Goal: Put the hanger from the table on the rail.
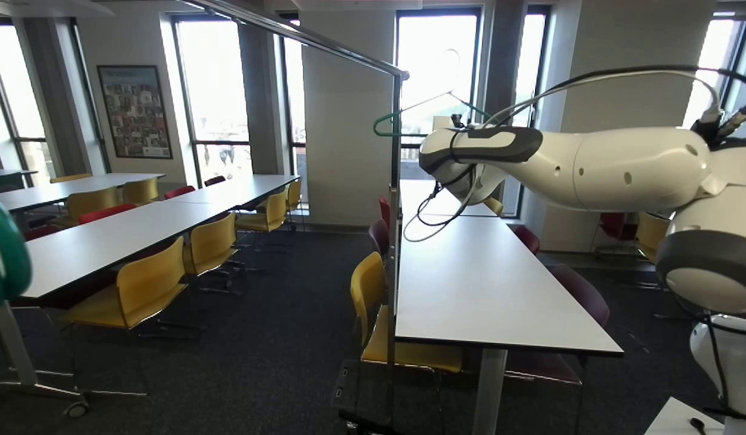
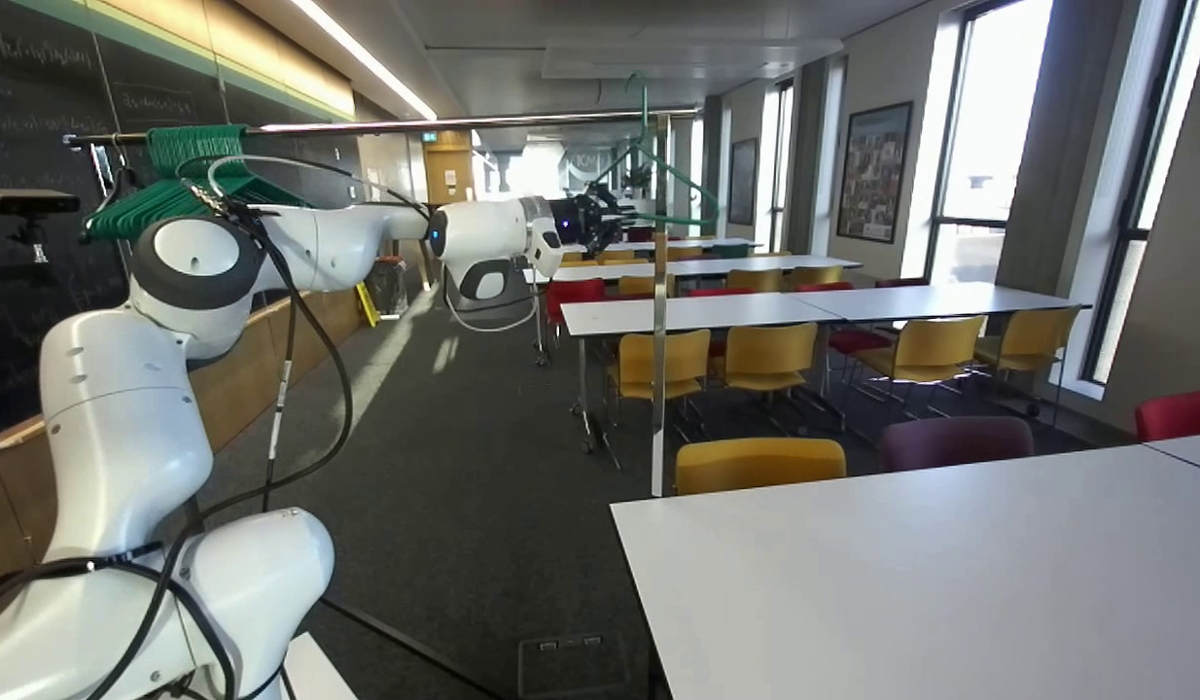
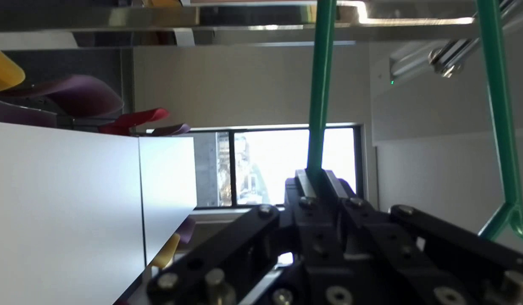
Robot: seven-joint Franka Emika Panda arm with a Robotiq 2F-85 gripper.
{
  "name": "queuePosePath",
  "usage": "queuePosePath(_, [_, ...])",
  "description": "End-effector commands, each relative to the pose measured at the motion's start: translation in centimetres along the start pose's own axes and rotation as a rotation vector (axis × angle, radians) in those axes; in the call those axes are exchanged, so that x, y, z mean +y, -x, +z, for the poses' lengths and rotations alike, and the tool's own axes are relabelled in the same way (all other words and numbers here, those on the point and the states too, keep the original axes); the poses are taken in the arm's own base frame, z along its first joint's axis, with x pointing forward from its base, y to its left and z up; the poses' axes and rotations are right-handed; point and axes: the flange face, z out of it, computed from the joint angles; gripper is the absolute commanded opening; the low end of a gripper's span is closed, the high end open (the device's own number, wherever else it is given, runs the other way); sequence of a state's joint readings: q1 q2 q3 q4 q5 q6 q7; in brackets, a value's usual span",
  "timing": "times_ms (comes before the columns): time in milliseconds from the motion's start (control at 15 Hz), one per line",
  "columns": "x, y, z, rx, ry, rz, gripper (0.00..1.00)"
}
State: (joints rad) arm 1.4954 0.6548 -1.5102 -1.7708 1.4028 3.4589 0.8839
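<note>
Where windows (image 1: 214, 78) glare, white table (image 1: 494, 284), yellow chairs (image 1: 152, 281), dark floor (image 1: 258, 362)

The Franka Emika Panda arm (image 2: 123, 418) is glossy white and rounded, with dark grey joint rings (image 2: 192, 292). Black and pale cables (image 2: 348, 391) loop along it. The Robotiq gripper (image 3: 316, 182) is black with silvery screws (image 3: 282, 296).

Fingers (image 3: 306, 184): hidden behind the arm (image 1: 639, 163) in an exterior view
Hanger (image 3: 321, 84): cut off in the wrist view
Poster (image 1: 135, 112): too small for me to read
</note>
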Motion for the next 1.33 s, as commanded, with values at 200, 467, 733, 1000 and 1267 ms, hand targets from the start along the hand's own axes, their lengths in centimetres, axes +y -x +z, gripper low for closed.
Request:
queuePosePath(200, [3.0,-3.5,-3.3,0.225,-0.12,0.088,0.02])
queuePosePath(467, [3.0,-1.4,-4.3,0.215,-0.163,-0.004,0.02])
queuePosePath(733, [3.8,0.0,-3.6,0.173,-0.116,-0.07,0.02])
queuePosePath(1000, [1.6,-0.4,-3.4,0.176,-0.138,-0.105,0.02])
queuePosePath(1267, [-1.3,-1.9,-3.2,0.199,-0.171,-0.158,0.02])
